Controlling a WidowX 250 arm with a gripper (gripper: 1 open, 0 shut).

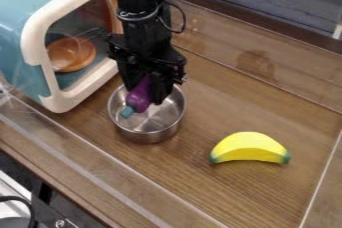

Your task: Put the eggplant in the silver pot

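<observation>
The purple eggplant (139, 96) hangs tilted inside the silver pot (163, 123), its green stem end low near the pot's floor. My black gripper (142, 92) points straight down over the pot and is shut on the eggplant, fingers on either side of it. Whether the eggplant touches the pot's bottom I cannot tell. The pot stands on the wooden table, left of centre, partly hidden by the arm.
A yellow banana (250, 150) lies to the right of the pot. A teal and cream toy oven (47, 32) stands at the left with an orange bowl (75, 54) inside. A clear raised edge runs along the table's front.
</observation>
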